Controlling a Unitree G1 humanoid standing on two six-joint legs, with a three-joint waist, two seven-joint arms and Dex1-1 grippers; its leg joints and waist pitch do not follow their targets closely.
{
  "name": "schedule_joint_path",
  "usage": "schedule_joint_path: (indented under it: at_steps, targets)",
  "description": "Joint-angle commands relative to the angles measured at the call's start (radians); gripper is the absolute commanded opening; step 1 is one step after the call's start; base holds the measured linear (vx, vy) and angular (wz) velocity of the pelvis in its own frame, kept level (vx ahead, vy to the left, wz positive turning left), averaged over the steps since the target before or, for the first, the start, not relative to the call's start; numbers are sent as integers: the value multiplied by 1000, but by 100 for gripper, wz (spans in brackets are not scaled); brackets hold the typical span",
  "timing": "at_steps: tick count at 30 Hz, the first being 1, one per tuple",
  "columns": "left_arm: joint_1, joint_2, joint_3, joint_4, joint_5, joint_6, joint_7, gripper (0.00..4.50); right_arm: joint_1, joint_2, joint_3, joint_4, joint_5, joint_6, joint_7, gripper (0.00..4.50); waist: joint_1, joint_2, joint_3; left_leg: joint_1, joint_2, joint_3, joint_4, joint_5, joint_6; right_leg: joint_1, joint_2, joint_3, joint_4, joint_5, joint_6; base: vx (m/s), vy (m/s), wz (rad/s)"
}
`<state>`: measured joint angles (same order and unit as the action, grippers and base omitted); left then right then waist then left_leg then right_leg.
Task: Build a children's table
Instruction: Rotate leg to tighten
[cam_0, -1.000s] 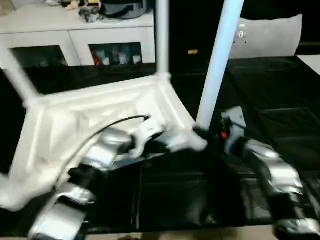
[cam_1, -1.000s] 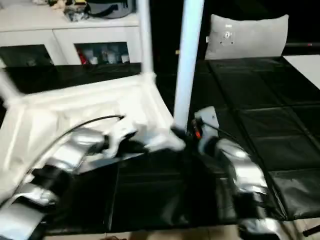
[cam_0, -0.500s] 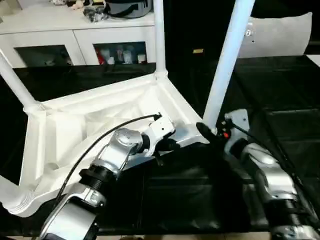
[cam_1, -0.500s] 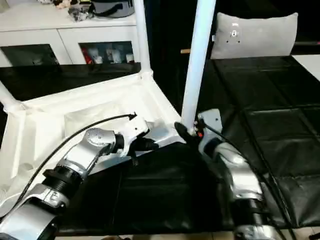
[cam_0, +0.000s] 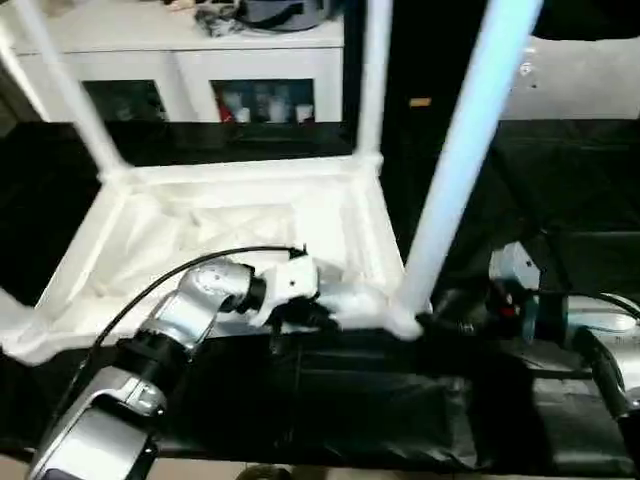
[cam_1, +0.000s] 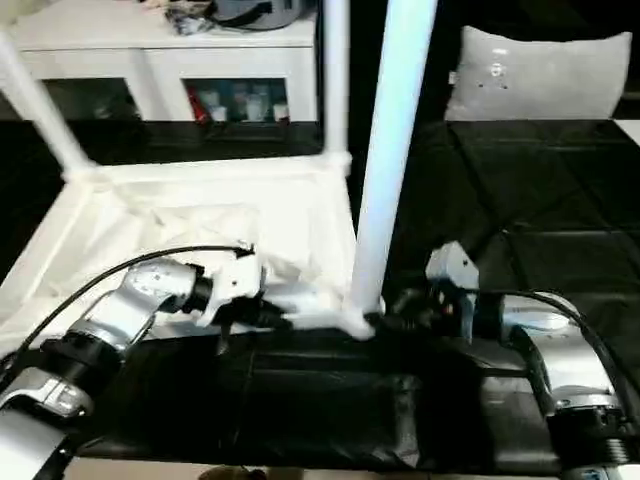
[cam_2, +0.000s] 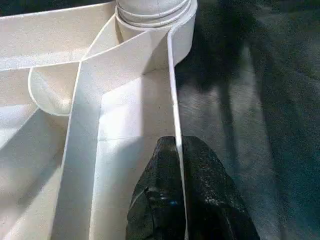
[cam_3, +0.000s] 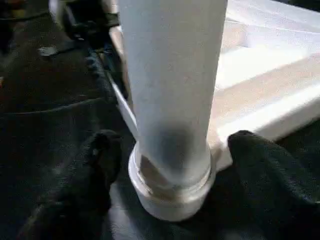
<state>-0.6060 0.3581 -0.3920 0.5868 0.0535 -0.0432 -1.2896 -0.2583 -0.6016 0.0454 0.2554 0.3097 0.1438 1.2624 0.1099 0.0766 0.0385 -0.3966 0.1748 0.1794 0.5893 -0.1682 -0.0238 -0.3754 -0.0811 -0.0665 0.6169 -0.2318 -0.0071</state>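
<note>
Tabletop (cam_0: 240, 215), white plastic, lies upside down on the black mat (cam_0: 560, 200), ribbed underside facing up, its long axis running across the robot from left to right. Four tapered white legs stand up from its corner sockets, the near left one partly out of view: the far left leg (cam_0: 70, 90) leans toward the left, the far right leg (cam_0: 375, 80) rises nearly straight, and the near right leg (cam_0: 465, 160) is closest to the camera and tilts slightly right toward its top. In the head views the left gripper (cam_0: 315, 315) sits at the tabletop's near edge, just left of the near right socket, and the right gripper (cam_0: 440, 322) sits at the base of the near right leg. Behind the mat stands a white cabinet (cam_0: 200, 60) with glass doors and clutter on top; a grey cushion (cam_1: 540, 75) rests at the far right.

Left wrist view: the left gripper (cam_2: 179, 192) is clenched on the thin upright rim (cam_2: 172, 90) of the tabletop, one black finger on each side, with the corner socket (cam_2: 155, 15) beyond.

Right wrist view: the right gripper (cam_3: 172, 165) is spread, its black fingers (cam_3: 102, 155) standing on either side of the leg base (cam_3: 170, 190), apart from it.
</note>
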Motion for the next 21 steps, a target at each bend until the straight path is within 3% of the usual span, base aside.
schedule_joint_path:
  at_steps: [1,2,5,8,12,13,21]
  targets:
    - [9,19,-45,-13,7,-30,-79,0,-9,-12,15,-17,22,9,44,339,0,-26,-62,21,62,-19,-53,-135,135,38,-77,41,-67,-19,-250,0,0,0]
    - [12,34,-61,-24,2,-46,-127,0,-11,-18,31,-25,33,26,93,311,5,-25,-61,21,63,-20,-53,-135,135,36,-77,41,-66,-25,-249,0,0,0]
    - [5,46,-80,-13,7,-82,-170,0,-16,-22,57,-23,43,32,150,306,10,-25,-61,22,65,-20,-54,-139,133,34,-78,42,-67,-39,-246,0,0,0]
    - [1,47,-86,-10,4,-98,-197,0,-24,-13,72,-10,34,19,170,268,14,-26,-60,24,66,-20,-57,-154,116,33,-78,42,-66,-61,-246,0,0,0]
    - [-2,48,-88,-14,-4,-98,-215,0,-24,-13,84,-9,40,25,193,249,17,-29,-59,25,66,-20,-58,-171,103,33,-81,43,-68,-79,-247,0,0,0]
    - [-2,49,-89,-16,-7,-97,-221,0,-22,-12,87,-11,45,35,202,224,19,-28,-59,24,65,-20,-58,-171,100,33,-81,43,-68,-86,-245,0,0,0]
    - [15,51,-78,-38,-35,-60,-245,0,-3,3,91,-29,81,73,216,192,25,-29,-62,23,64,-19,-55,-146,105,33,-80,43,-64,-62,-245,0,0,0]
